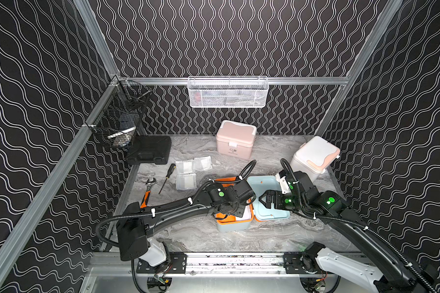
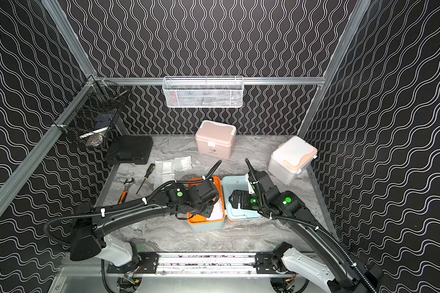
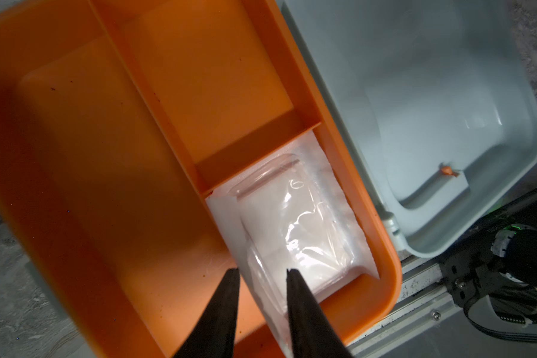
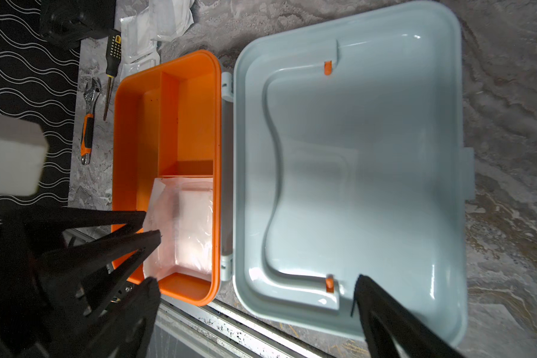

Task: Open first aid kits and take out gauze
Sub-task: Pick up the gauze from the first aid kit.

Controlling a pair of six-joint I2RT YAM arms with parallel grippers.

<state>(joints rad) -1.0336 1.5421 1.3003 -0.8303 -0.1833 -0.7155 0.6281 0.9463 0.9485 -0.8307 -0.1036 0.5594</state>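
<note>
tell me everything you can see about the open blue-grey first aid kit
The pale blue-grey kit looks like smooth plastic and stands upright on the marble-look table. Its hinged lid is swung fully open, lying inside-up beside it. An orange divided tray fills the body; one compartment holds a clear-wrapped gauze packet. The left end effector reaches in, its fingers straddling the packet's edge.

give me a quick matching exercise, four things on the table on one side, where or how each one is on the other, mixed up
Things:
1 pink kit
2 pale blue kit
3 screwdriver
4 black case

Places or states:
A open, nearest the front edge
B shut, by the back wall
C below the black wire basket
D lying beside the wrench

Pairs: 1-B, 2-A, 3-D, 4-C
</note>
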